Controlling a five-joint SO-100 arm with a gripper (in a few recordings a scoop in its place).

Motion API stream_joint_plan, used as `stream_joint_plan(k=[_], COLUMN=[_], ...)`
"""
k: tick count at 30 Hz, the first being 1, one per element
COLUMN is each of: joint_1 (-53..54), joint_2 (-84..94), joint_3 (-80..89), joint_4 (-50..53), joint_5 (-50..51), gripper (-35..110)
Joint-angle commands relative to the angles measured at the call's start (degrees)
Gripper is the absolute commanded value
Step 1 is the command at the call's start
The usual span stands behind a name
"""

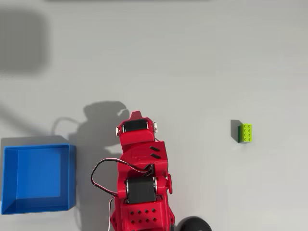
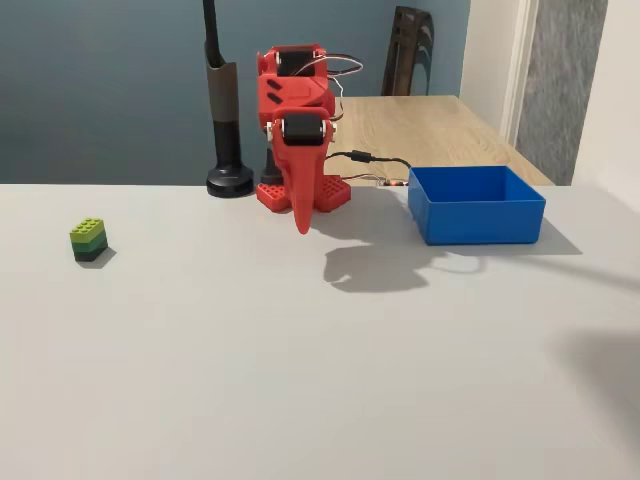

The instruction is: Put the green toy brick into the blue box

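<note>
Your red arm (image 1: 140,178) stood folded over its base, with the gripper (image 2: 302,222) pointing down at the table (image 2: 300,380) and hanging just above it in the fixed view. The fingers appeared pressed together into a single red point, with no gap visible and nothing held between them. In the overhead view the gripper tip (image 1: 136,115) showed only as a narrow red nub past the wrist motor.

The green toy brick (image 1: 245,133) lay on the bare grey table, well apart from the arm, at the right in the overhead view and at the left in the fixed view (image 2: 89,239). It sat studs up, lime green on top with a darker band below. Nothing touched it.

The blue box (image 1: 71,178) rested on the table on the opposite side of the arm, just beside the base. Its floor was bare in both views (image 2: 475,217).

A black stand (image 2: 227,140) stood upright beside the arm's base.
</note>
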Motion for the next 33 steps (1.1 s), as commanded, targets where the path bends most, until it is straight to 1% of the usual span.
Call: stream_joint_plan(k=[1,21,28,33], joint_1=[-1.14,-0.70,-0.70,-0.44], joint_2=[1.14,0.88,0.26,0.09], joint_3=[-0.35,-0.53,-6.33,-12.22], joint_4=[0.35,0.26,0.26,1.67], joint_5=[-1.93,-0.70,3.87,4.39], gripper=[0,0,0,0])
